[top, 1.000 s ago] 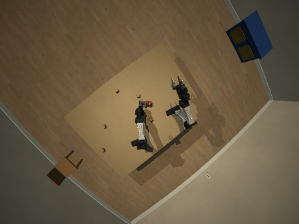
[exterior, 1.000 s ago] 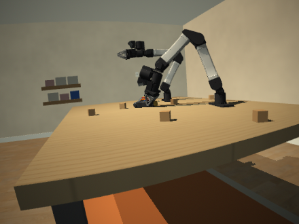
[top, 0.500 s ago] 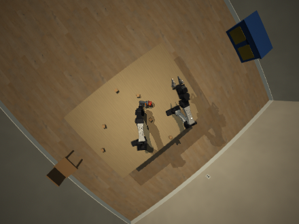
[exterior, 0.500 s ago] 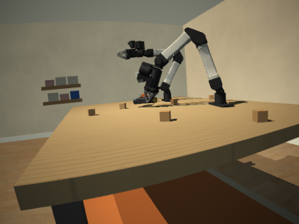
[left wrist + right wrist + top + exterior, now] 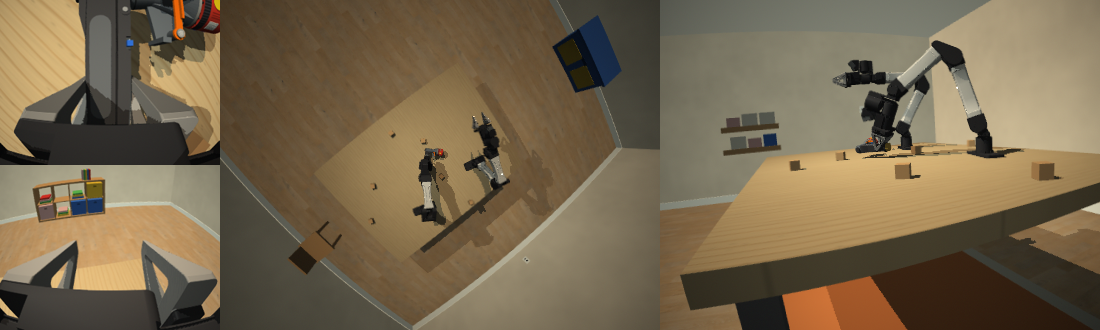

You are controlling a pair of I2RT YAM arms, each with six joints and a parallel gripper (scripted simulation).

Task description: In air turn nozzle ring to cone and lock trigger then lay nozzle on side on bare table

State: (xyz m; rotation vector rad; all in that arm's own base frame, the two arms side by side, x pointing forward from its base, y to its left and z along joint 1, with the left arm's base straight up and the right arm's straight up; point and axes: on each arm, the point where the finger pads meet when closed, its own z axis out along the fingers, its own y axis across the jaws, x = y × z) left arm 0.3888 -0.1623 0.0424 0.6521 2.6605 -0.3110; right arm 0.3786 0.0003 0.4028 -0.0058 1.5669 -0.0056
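Note:
The hose nozzle [image 5: 435, 153] [image 5: 865, 148] [image 5: 100, 37] lies on its side on the table. Its dark handle runs down the left wrist view, with the red spray ring [image 5: 214, 16] at the top right. One orange lock lever [image 5: 178, 18] shows; the other is hidden. The magenta and blue symbols and the white arrow cannot be made out. My left gripper [image 5: 879, 144] [image 5: 108, 81] is shut on the handle, one finger against each side, low at the table. My right gripper [image 5: 479, 116] [image 5: 835, 80] [image 5: 109, 246] is open and empty, high up and away from the nozzle.
Small wooden blocks stand around on the table [image 5: 410, 195] [image 5: 825, 210]. One block [image 5: 423, 141] is close behind the nozzle, and another block [image 5: 442, 176] lies beside the left arm. A shelf unit [image 5: 70, 199] stands across the room.

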